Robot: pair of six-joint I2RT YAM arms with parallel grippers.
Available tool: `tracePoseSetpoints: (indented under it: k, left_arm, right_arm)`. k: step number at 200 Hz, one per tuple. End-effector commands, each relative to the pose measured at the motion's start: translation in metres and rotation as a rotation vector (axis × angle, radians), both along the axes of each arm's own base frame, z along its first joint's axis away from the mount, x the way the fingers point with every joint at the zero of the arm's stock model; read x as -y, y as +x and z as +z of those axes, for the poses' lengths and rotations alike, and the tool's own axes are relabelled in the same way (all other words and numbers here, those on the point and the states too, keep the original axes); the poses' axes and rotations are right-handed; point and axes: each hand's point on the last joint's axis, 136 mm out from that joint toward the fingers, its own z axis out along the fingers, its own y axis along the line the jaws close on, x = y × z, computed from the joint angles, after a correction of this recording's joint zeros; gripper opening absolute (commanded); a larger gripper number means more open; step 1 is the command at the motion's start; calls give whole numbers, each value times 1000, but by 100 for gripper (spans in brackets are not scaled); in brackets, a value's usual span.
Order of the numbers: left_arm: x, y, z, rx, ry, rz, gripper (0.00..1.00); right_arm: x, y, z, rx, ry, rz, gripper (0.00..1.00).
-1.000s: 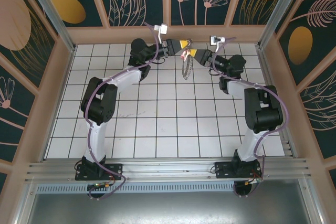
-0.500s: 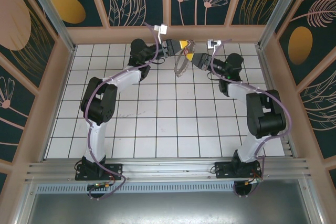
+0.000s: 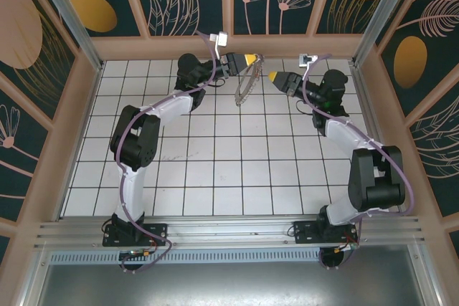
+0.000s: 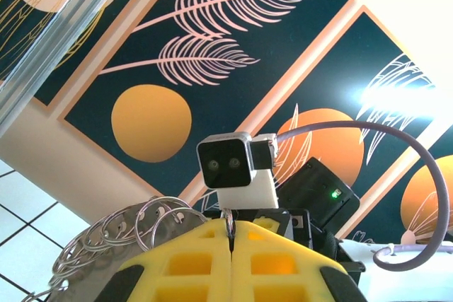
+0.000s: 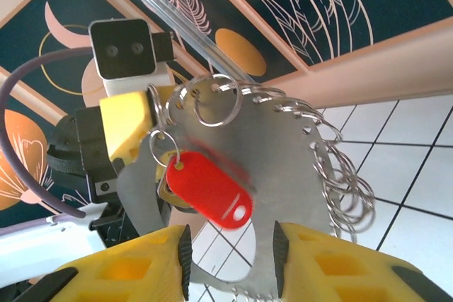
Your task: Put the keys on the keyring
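Top external view showed that the right fingers [image 3: 275, 74] had moved away to the right of the keyring [image 3: 244, 82]. A moment before, they were up close beside it, almost touching the left fingers [image 3: 248, 58], and now there was a clear gap between the two arms. The left fingers were pressed together, pinching one small loop [image 4: 228, 220] at the edge of the keyring, so the hoop hung down from them in the air above the far end of the white tiled desk [image 3: 215, 163]. In the left wrist view, more silver loops fanned out to the left of the yellow fingers. The right wrist view showed the right fingers spread apart with nothing held between them. In that same view the key [image 5: 209, 190], with its bright red head, hung from a little loop on the keyring, close by the left fingers. It looked a bit blurry, so I think it may have been swinging, and I could not make out its blade well. I think the right arm let go because the key was on, since the key hung there with only the keyring holding it. So that key looked done, and the left arm only had to keep the hoop steady or set it down on the desk
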Motion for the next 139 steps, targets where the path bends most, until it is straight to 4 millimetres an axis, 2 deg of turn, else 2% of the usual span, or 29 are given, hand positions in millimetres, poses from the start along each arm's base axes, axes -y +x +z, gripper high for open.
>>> tracePoseSetpoints:
  k: [1,33,63,139]
  left_arm:
    - [-8,-11,35,90,-65,13,0]
    - [-8,-10,36,81,-72,24,0]
    - [-8,-7,36,68,-76,36,0]
    - [-8,-3,33,54,-73,50,0]
  right_arm:
    - [5,0,48,106,71,-32,39]
    - [10,6,74,98,241,-42,42]
    - [11,11,84,72,378,-13,43]
    - [-15,17,80,34,411,25,41]
